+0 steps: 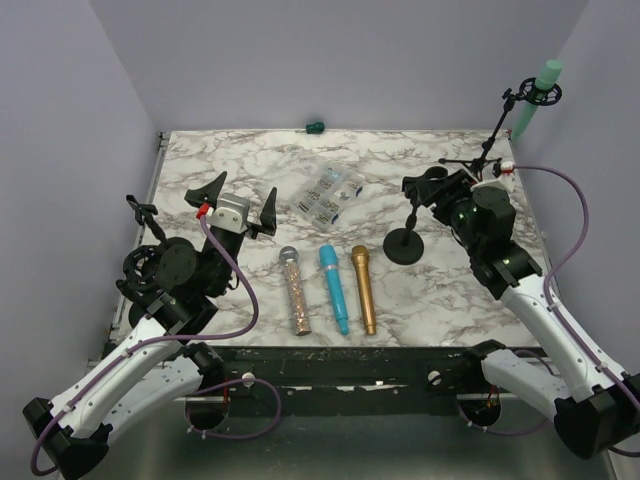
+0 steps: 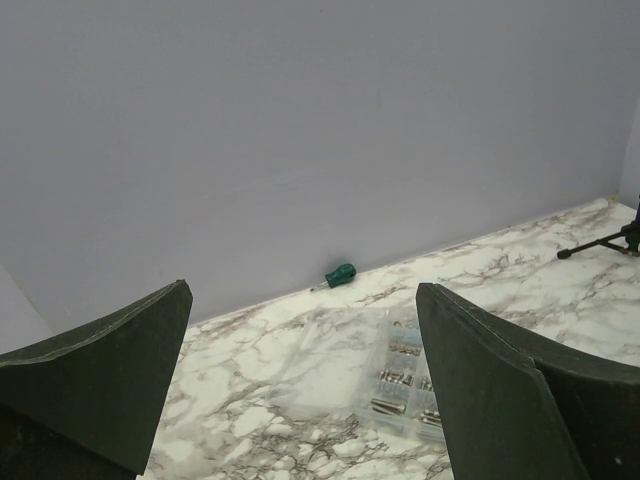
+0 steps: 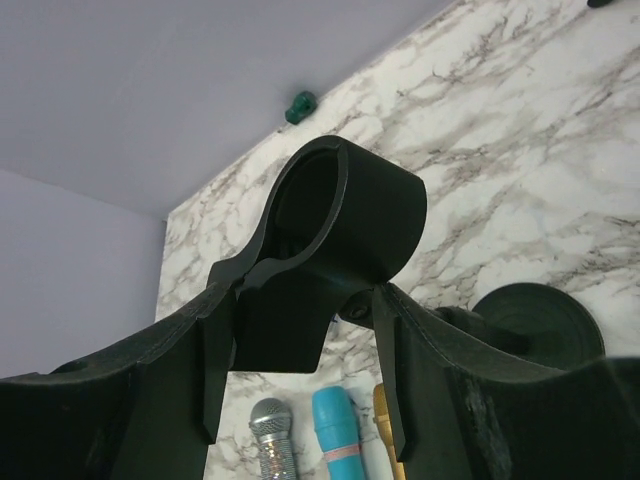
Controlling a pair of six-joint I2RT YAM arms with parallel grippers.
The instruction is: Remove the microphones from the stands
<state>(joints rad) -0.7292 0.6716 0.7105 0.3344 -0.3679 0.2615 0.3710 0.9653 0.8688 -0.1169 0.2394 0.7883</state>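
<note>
A mint-green microphone [image 1: 540, 92] sits in the black shock mount of a tripod boom stand [image 1: 489, 146] at the back right corner. A small desk stand has a round base [image 1: 405, 246] and an empty black clip [image 3: 345, 210]. My right gripper [image 3: 300, 300] is shut on the lower part of that clip, one finger against each side; in the top view the gripper [image 1: 418, 190] is just above the base. My left gripper [image 1: 238, 200] hangs open over the left of the table, nothing between its fingers [image 2: 500, 390].
Three microphones lie side by side near the front edge: silver glitter [image 1: 297, 295], blue [image 1: 335, 290], gold [image 1: 363, 290]. A clear box of screws [image 1: 328, 193] lies mid-table. A green-handled screwdriver [image 1: 315, 127] rests by the back wall. Walls close in on three sides.
</note>
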